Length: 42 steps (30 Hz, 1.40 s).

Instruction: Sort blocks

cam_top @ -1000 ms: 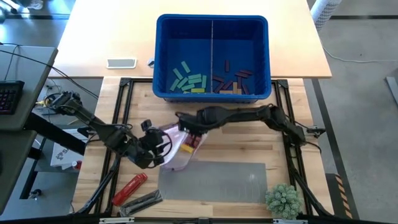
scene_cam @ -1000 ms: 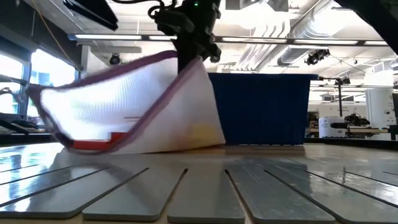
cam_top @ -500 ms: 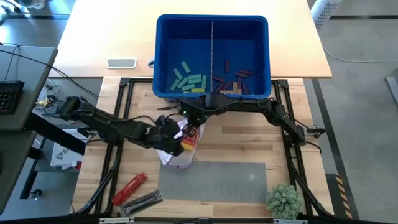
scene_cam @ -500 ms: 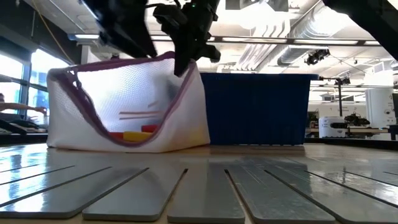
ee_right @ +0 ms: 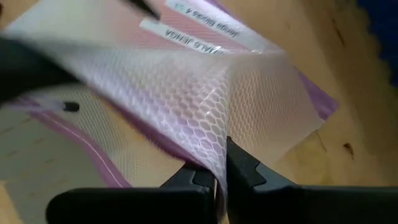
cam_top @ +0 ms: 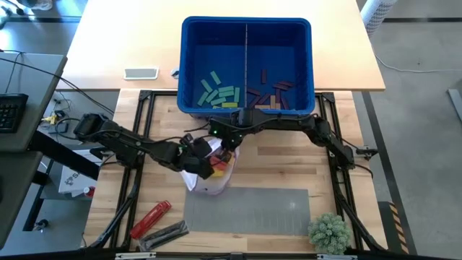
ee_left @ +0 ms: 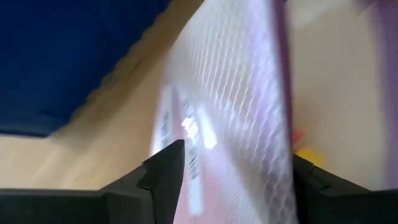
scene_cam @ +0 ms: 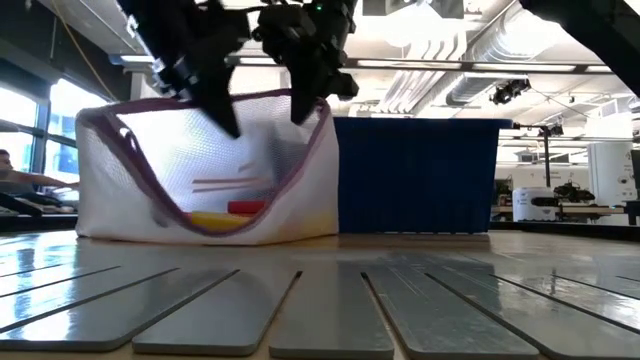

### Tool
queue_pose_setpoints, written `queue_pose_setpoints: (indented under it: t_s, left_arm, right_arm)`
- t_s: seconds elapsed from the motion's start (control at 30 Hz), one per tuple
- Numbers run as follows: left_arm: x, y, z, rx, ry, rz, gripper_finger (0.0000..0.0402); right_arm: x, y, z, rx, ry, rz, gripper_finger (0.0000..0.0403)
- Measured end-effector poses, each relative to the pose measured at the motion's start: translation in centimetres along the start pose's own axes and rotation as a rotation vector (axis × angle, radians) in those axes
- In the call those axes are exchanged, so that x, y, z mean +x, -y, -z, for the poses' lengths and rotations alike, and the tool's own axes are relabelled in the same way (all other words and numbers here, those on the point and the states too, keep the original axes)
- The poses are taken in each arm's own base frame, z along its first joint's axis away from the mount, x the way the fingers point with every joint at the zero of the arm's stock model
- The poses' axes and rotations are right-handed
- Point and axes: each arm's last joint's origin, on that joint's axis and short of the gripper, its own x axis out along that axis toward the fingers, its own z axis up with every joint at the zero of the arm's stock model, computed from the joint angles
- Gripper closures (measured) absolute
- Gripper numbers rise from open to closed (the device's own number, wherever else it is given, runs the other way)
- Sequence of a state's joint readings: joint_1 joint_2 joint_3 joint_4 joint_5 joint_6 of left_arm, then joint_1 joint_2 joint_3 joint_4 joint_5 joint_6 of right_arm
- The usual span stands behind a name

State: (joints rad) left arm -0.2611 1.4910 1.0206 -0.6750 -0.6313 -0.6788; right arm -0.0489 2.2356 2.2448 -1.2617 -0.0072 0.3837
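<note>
Right gripper (ee_right: 219, 177) pinches the rim of the mesh bag (scene_cam: 205, 165) just in front of the blue bin (cam_top: 245, 68), holding its mouth up while the left gripper (ee_left: 233, 165), fingers astride the bag's side, closes to grip it. Two blocks (scene_cam: 225, 213), yellow and red, lie flat in the bag's bottom, long axes level, roughly parallel to the bin's front wall. Sorted blocks sit in the bin.

Beyond the wooden worktop (cam_top: 289, 173) lies a wide hall with white ceiling pipes (scene_cam: 470, 60) and strip lights (scene_cam: 420, 65). Bright windows (scene_cam: 20, 130) line one side. A grey floor (cam_top: 419, 43) surrounds the bench; what may be a keyboard (cam_top: 9, 112) sits nearby.
</note>
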Motion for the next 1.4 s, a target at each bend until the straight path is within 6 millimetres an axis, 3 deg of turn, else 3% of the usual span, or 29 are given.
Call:
queue_pose_setpoints:
  t_s: [0.13, 0.33, 0.5, 0.63, 0.83, 0.93, 1.0, 1.13, 1.33, 1.4]
  left_arm:
    - [0.1, -1.1, 0.8, 0.072, -0.095, -0.070, 0.0263]
    - [0.0, -1.9, 0.3, 0.044, -0.125, -0.044, 0.0389]
    - [-0.4, -2.6, -0.6, -0.025, -0.092, -0.002, 0.0399]
    - [-0.7, -3.2, -0.8, -0.046, -0.098, 0.017, 0.0401]
    - [-0.9, -3.8, -1.2, -0.047, -0.108, 0.051, 0.0401]
    - [-0.8, -3.8, -1.4, -0.044, -0.117, 0.078, 0.0401]
    - [-0.9, -3.7, -1.5, -0.040, -0.117, 0.099, 0.0401]
    - [-0.7, -3.7, -1.5, -0.036, -0.133, 0.127, 0.0401]
    - [-0.3, -4.2, -1.9, -0.040, -0.149, 0.141, 0.0402]
    - [-0.2, -4.7, -1.5, -0.037, -0.190, 0.134, 0.0401]
  right_arm:
    - [0.0, -0.6, 0.3, -0.086, -0.004, -0.008, 0.0403]
    - [0.0, -2.1, 0.9, -0.243, -0.014, -0.038, 0.0403]
    - [-0.3, -2.9, 1.4, -0.290, -0.020, -0.047, 0.0383]
    - [-2.0, -3.3, 2.0, -0.275, -0.001, -0.037, 0.0344]
    - [-5.7, -3.4, 3.4, -0.258, 0.053, 0.049, 0.0312]
    - [-8.5, -3.4, 4.0, -0.227, 0.167, 0.143, 0.0311]
    - [-9.5, -2.3, 3.8, -0.167, 0.204, 0.194, 0.0311]
    - [-9.4, 0.9, 2.6, -0.053, 0.190, 0.227, 0.0311]
    - [-9.6, 6.5, 0.8, -0.012, 0.167, 0.291, 0.0311]
    - [-10.2, 9.3, 0.8, 0.054, 0.137, 0.354, 0.0309]
